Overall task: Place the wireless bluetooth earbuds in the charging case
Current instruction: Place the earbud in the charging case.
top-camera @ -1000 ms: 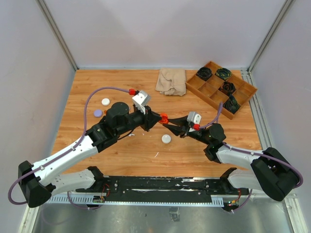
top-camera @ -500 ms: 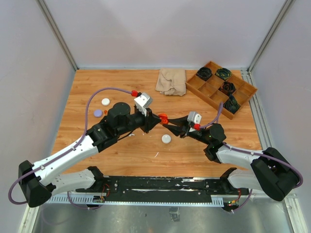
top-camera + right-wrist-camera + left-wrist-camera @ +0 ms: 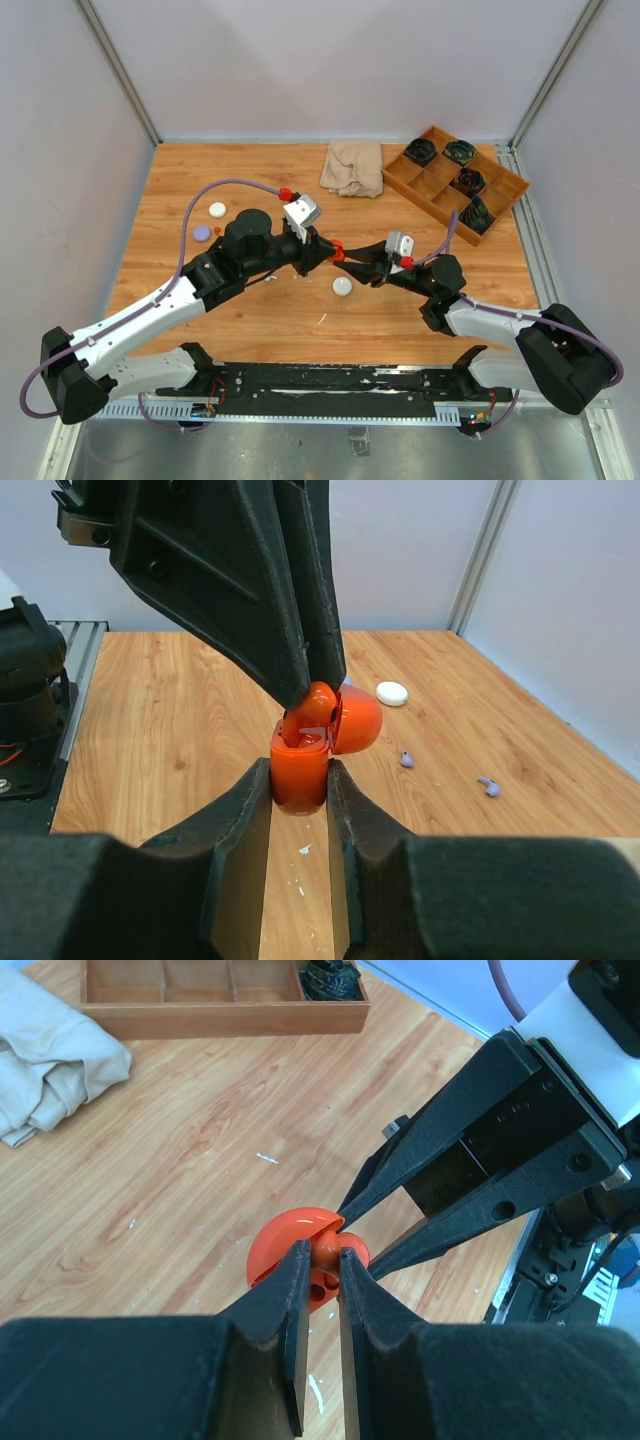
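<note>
Two arms are meeting nose to nose over the middle of the bench [image 3: 250, 330], and I'm reading this as the insertion step itself. I'm watching the left arm [image 3: 150, 310] reaching in from its side and the right arm [image 3: 480, 320] coming across from the other.

The right gripper [image 3: 300, 772] is clamping the body of the orange charging case [image 3: 285, 1245] between its fingers. It's holding the case upright and off the bench, with the lid hanging open to one side. The left gripper [image 3: 322, 1256] is pinching an orange earbud [image 3: 316, 702] tight at its fingertips. The bud is sitting right at the mouth of the case, its lower end dipping into the well.

I'm judging it as not fully seated. Next I'm looking for a short, straight push along the well with the case held steady, then a release. Two purple earbuds [image 3: 405, 759] are lying loose on the bench beyond.
</note>
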Available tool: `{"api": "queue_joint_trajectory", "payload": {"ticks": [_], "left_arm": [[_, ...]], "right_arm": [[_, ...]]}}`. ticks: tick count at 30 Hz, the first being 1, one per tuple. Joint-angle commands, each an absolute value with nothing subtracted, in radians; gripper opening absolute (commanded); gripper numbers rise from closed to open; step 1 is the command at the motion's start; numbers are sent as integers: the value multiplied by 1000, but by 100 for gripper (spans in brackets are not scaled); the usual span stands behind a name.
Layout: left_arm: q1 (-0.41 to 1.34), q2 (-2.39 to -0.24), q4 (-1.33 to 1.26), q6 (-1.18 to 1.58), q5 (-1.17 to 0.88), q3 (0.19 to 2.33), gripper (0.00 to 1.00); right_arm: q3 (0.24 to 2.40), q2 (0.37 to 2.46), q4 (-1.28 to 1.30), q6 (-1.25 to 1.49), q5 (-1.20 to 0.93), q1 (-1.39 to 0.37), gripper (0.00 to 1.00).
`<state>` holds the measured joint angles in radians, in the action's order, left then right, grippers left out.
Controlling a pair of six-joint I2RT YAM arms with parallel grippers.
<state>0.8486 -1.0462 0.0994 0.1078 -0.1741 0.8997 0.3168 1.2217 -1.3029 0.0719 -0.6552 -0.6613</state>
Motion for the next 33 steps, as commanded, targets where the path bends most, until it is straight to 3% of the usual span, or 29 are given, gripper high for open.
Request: {"api": "queue_joint_trajectory", "payload": {"ticks": [1, 16, 24, 33], "left_arm": [[857, -1045, 99, 67, -233, 911, 18], [857, -1020, 81, 47, -276, 888, 33], [857, -970, 47, 86, -269, 887, 53], [856, -924, 91, 202, 54, 891, 72]], "right_arm": [[331, 1208, -1421, 127, -698, -639, 1], [330, 1230, -1494, 195, -746, -618, 1], [319, 1244, -1497, 193, -722, -603, 1], [278, 1208, -1385, 112, -622, -575, 1]]}}
